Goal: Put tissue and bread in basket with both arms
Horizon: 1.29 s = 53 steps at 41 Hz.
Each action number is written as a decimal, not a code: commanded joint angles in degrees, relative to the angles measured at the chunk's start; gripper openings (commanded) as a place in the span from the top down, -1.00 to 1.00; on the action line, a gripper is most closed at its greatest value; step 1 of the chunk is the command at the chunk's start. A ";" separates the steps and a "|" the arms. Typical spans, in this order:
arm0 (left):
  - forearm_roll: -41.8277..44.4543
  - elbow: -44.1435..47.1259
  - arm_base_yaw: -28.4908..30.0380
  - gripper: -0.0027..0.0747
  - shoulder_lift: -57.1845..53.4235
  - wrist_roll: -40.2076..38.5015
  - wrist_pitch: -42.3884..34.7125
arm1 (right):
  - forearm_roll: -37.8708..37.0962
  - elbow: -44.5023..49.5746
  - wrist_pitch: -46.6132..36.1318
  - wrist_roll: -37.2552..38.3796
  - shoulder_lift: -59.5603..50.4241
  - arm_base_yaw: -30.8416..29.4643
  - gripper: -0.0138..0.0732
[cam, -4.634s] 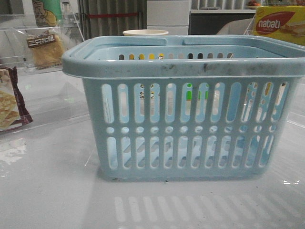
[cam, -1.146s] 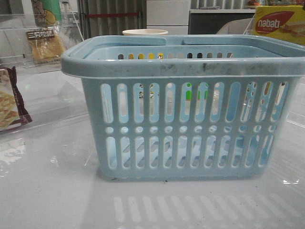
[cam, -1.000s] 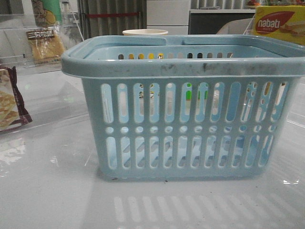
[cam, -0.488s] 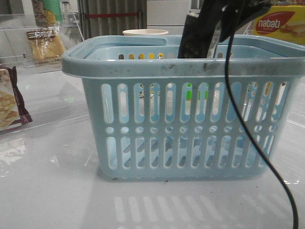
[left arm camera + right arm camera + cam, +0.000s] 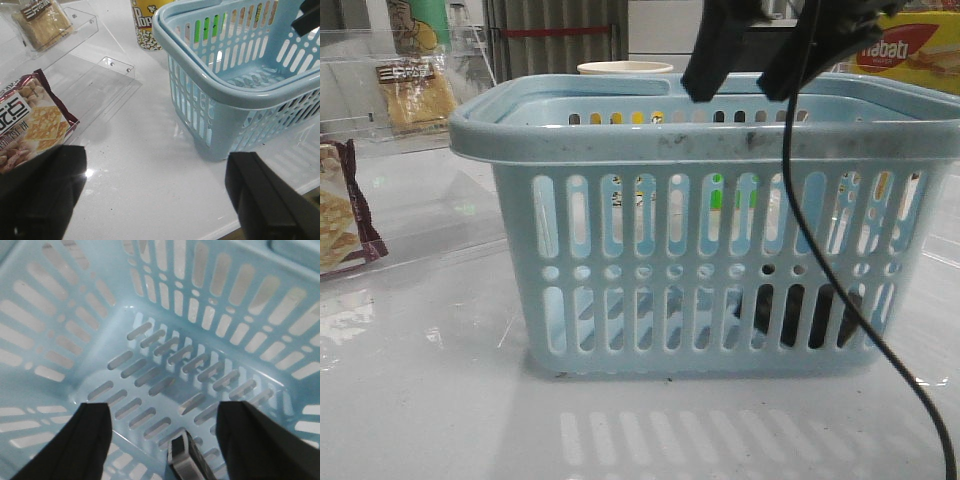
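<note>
Front view: the light-blue basket (image 5: pixel 720 230) stands on the white worktop (image 5: pixel 430 400), filling the middle and right. Above its far rim the right hand (image 5: pixel 745 75) hangs with its two dark fingers (image 5: pixel 712 55) spread apart and nothing between them; a black cable (image 5: pixel 820 260) drops from it down the near side of the basket. Through the lower slots on the right a dark shape shows on the basket floor: the tissue (image 5: pixel 790 315). The bread (image 5: pixel 415 95) lies far left inside a clear acrylic stand (image 5: pixel 470 70), well apart from the basket. A maroon-edged packet (image 5: pixel 345 215) lies at the left edge, a paper cup (image 5: pixel 625 68) just behind the basket, and a yellow Nabati box (image 5: pixel 910 50) far right.

Left wrist view: the left hand (image 5: pixel 150 200) is wide open and empty, over bare worktop (image 5: pixel 145 165) left of the basket (image 5: pixel 215 90). The maroon-edged packet (image 5: pixel 27 125) lies near one finger; the bread (image 5: pixel 42 20) sits farther off in the acrylic stand (image 5: pixel 85 55). A popcorn cup (image 5: pixel 145 22) stands just behind the basket.

Right wrist view: the right hand (image 5: pixel 165 440) is open and empty above the basket's slotted floor (image 5: pixel 165 365). The tissue (image 5: pixel 187 460) lies on that floor, only partly in view between the fingers.
</note>
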 commanded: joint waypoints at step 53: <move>-1.94 -2.82 -0.41 -0.69 3.09 -0.28 -6.55 | -6.96 31.98 3.81 -1.66 -53.38 0.08 -0.46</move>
